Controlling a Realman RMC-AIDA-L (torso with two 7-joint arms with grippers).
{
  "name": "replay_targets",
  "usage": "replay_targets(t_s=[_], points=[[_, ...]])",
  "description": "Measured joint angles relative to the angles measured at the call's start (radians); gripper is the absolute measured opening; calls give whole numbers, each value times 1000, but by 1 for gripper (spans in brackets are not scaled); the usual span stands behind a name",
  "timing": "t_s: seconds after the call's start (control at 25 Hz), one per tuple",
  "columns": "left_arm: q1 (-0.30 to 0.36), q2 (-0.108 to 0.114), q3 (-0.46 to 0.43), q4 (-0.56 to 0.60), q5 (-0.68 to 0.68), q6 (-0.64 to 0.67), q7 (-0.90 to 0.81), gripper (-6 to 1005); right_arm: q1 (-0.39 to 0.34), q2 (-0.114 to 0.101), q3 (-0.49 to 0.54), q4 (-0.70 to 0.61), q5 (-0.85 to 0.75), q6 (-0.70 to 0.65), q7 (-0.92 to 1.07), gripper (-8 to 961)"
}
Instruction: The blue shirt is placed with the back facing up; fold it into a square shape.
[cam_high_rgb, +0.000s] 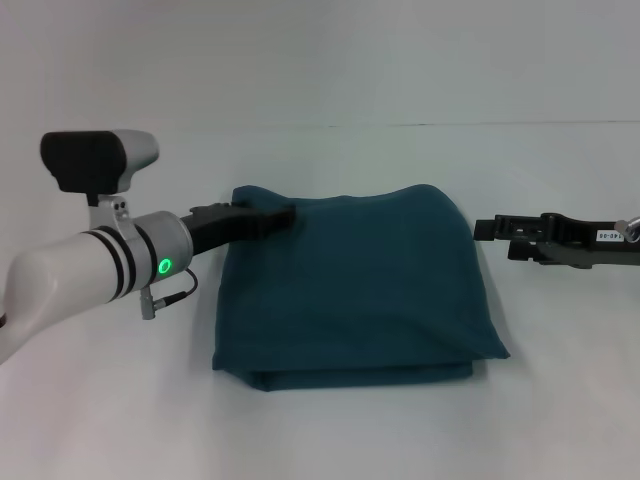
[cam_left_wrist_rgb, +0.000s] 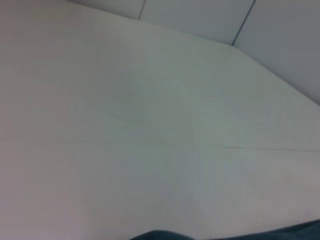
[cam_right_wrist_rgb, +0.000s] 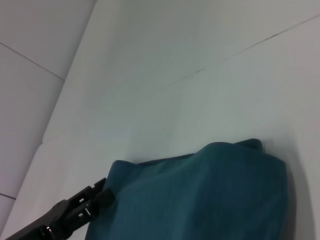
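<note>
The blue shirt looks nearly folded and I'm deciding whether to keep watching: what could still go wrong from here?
1. The left gripper sits at the far-left corner of the blue shirt; if it pulls away while gripping fabric, it could drag the top layer and undo the fold.
2. The near edge shows lower layers peeking out unevenly, so the square may end up skewed.
3. The right gripper is off the shirt, beside its far-right corner, so nothing steadies that side.

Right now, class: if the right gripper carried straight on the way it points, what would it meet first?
The right gripper points across the table toward the blue shirt, so it would likely meet the shirt's right edge first; depth is uncertain.
</note>
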Motion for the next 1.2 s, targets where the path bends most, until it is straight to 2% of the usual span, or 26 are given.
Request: replay_targets(t_s=[0.24, 0.68, 0.88, 1.0, 1.2], points=[[-6, 0, 48, -1, 5, -22, 2, 704, -3, 1, 5, 0, 0, 1, 0, 916], [-8, 1, 46, 7, -4, -34, 2, 465, -5, 0, 9, 0, 0, 4, -3, 915], [-9, 1, 42, 8, -5, -38, 1, 251, -6, -1, 9, 0, 0, 8, -1, 915], [-10, 1, 41, 8, -5, -38, 1, 34, -7, -1, 9, 0, 0, 11, -2, 915], [-11, 2, 35, 9, -6, -38, -1, 2, -8, -1, 9, 2, -2, 15, -3, 914]])
